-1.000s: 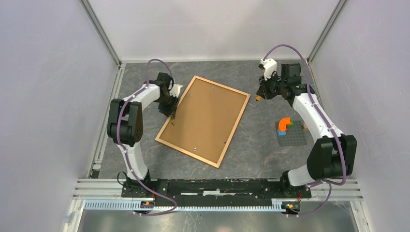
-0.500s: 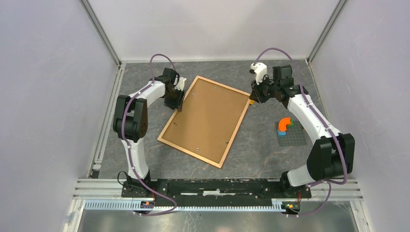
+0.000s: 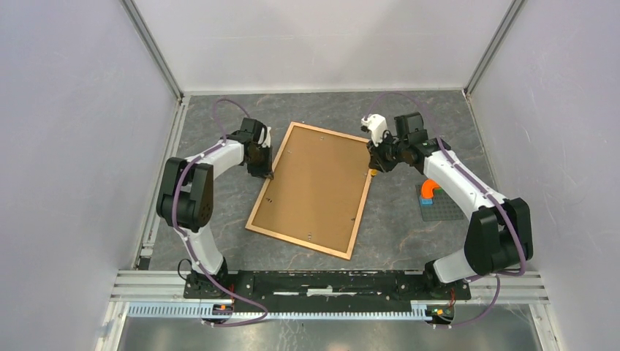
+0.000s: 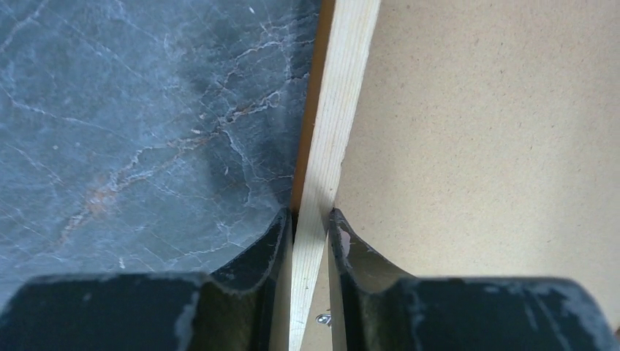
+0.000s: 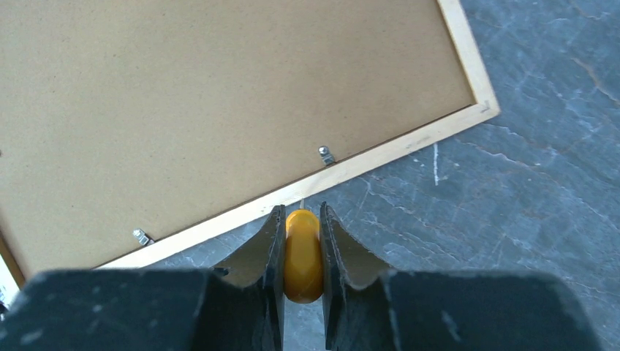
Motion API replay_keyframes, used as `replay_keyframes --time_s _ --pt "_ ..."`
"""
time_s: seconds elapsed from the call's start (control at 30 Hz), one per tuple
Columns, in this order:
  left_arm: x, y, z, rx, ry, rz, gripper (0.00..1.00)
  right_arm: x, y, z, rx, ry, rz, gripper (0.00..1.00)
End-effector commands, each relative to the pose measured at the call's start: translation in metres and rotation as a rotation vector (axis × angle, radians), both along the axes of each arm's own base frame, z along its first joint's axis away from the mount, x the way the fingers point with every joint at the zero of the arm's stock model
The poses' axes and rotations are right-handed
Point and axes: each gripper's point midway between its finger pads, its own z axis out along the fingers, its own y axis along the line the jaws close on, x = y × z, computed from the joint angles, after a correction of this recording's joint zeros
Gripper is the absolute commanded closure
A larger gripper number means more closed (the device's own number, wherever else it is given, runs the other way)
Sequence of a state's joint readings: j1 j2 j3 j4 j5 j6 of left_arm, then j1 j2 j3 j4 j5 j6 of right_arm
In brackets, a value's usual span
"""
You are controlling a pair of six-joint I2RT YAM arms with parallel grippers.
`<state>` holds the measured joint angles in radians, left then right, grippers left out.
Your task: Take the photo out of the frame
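Note:
The frame (image 3: 314,189) lies face down on the table, its brown fibreboard back (image 5: 219,95) up. The photo is hidden under that back. My left gripper (image 3: 267,174) is at the frame's left rail. In the left wrist view the gripper (image 4: 310,216) is shut on the pale wooden moulding (image 4: 336,110), one finger outside it and one on the back panel. My right gripper (image 3: 374,170) is just off the right rail. It is shut (image 5: 301,212) on a yellow tool handle (image 5: 303,256) whose thin tip points at the moulding.
Small metal clips (image 5: 325,155) (image 5: 141,236) sit along the back panel's edge. A grey baseplate (image 3: 441,201) with orange and blue bricks lies right of the frame, under the right arm. Enclosure walls stand left, right and behind.
The frame has turned more upright in the top view. My left gripper shifted along the left rail, opened and shut on it. My right gripper moved left to the right rail with the tool.

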<state>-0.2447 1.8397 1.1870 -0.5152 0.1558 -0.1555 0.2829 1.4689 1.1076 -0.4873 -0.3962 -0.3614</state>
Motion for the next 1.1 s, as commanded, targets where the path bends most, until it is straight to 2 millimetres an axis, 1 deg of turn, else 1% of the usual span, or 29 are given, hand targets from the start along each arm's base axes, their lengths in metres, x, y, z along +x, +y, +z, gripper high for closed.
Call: replay_keyframes --time_s 0.0,0.1,0.23,0.27,0.33,0.47,0.53,0.6,0.67,0.7,0.73,0.77,0.8,0.83,0.87,0.93,1.0,1.07 --pt "-0.025 -0.02 -0.011 -0.121 0.133 0.164 0.79 -0.001 0.007 0.009 -0.017 -0.066 0.027 1.0" --pt "-0.018 -0.034 0.0 -0.165 0.087 0.139 0.77 -0.002 0.01 0.007 -0.044 -0.081 0.037 1.0" --pt "-0.004 -0.033 0.017 -0.17 -0.006 0.13 0.69 0.002 0.009 0.003 -0.065 -0.094 0.022 1.0" --pt "-0.002 -0.033 0.021 -0.17 -0.028 0.121 0.65 0.003 0.011 0.002 -0.064 -0.096 0.023 1.0" --pt "0.002 -0.032 0.032 -0.168 -0.075 0.089 0.51 0.007 0.014 0.003 -0.057 -0.099 0.021 1.0" --pt "0.007 -0.03 0.052 -0.135 -0.193 -0.067 0.25 0.013 0.015 0.007 -0.062 -0.117 0.02 1.0" --pt "0.002 -0.034 0.063 -0.137 -0.252 -0.201 0.21 0.017 0.014 0.01 -0.065 -0.134 0.011 1.0" --pt "-0.013 -0.043 0.075 -0.161 -0.299 -0.383 0.2 0.019 0.016 0.011 -0.056 -0.137 0.011 1.0" --pt "-0.044 -0.057 0.084 -0.207 -0.324 -0.612 0.19 0.019 0.018 0.012 -0.041 -0.134 0.008 1.0" --pt "-0.06 -0.061 0.083 -0.197 -0.34 -0.748 0.19 0.019 0.019 0.011 -0.036 -0.131 0.008 1.0" --pt "-0.081 -0.062 0.081 -0.193 -0.333 -0.861 0.19 0.02 0.019 0.011 -0.036 -0.129 0.006 1.0" --pt "-0.103 -0.061 0.073 -0.17 -0.32 -0.983 0.2 0.021 0.019 0.01 -0.037 -0.131 0.004 1.0" --pt "-0.12 -0.06 0.068 -0.148 -0.324 -1.083 0.2 0.022 0.018 0.01 -0.04 -0.132 -0.001 1.0" --pt "-0.141 -0.058 0.059 -0.126 -0.316 -1.19 0.2 0.024 0.018 0.009 -0.041 -0.135 -0.004 1.0" --pt "-0.155 -0.054 0.05 -0.094 -0.322 -1.268 0.2 0.025 0.018 0.009 -0.043 -0.137 -0.008 1.0" --pt "-0.175 -0.052 0.037 -0.034 -0.343 -1.386 0.2 0.028 0.016 0.007 -0.053 -0.141 -0.021 1.0" --pt "-0.184 -0.05 0.025 0.02 -0.353 -1.435 0.2 0.032 0.013 0.006 -0.07 -0.144 -0.036 1.0" --pt "-0.186 -0.051 0.016 0.051 -0.347 -1.438 0.21 0.033 0.011 0.004 -0.083 -0.146 -0.043 1.0"
